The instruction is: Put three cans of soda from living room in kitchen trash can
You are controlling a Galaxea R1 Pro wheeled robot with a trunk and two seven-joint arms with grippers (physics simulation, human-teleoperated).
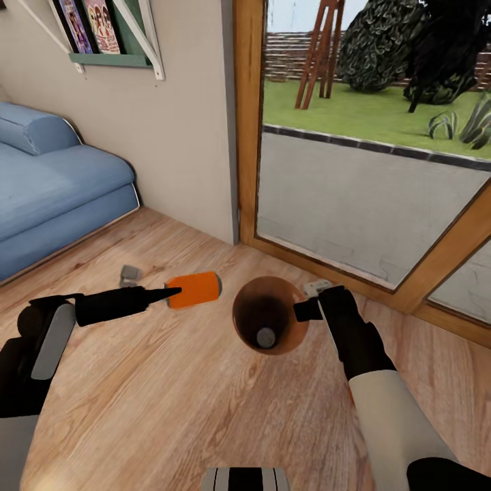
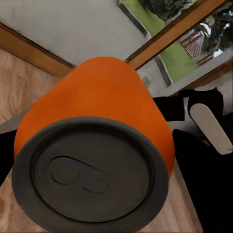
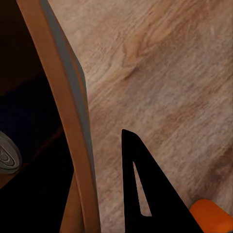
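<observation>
left gripper [image 1: 174, 292] is clamped on an orange can [image 1: 195, 289], holding it on its side above the wood floor [image 1: 170, 409], black fingers [image 1: 153, 295] pinching the near end. the can hangs just left of the bin [image 1: 269, 315], not yet over the rim. right gripper [image 1: 305, 310] grips the bin's right rim — one finger outside, the other lost inside the dark bowl — so the bin hangs tilted with its mouth toward the head camera.

the head view shows the brown inside of the bin with a grey can top [image 1: 266, 335] deep at the bottom. it also shows the blue sofa [image 1: 54, 184] to the left, the glass door [image 1: 361, 170] with its wooden frame behind, and a small grey part of the left gripper.

left wrist view goes close on the orange can [image 2: 104, 121]: grey lid with its pull tab facing the lens, the right arm [image 2: 204, 145] black and white behind it.

right wrist view gives the bin wall [image 3: 63, 111] edge-on, tan inside and grey outside, one black finger [image 3: 145, 194] against the floor side, a pale can top [image 3: 6, 156] cut off in the shadow inside, and an orange corner [image 3: 213, 216] of the held can at the frame's edge. the bin's inside is near black here, so the body of that sunk can is hard to read.
</observation>
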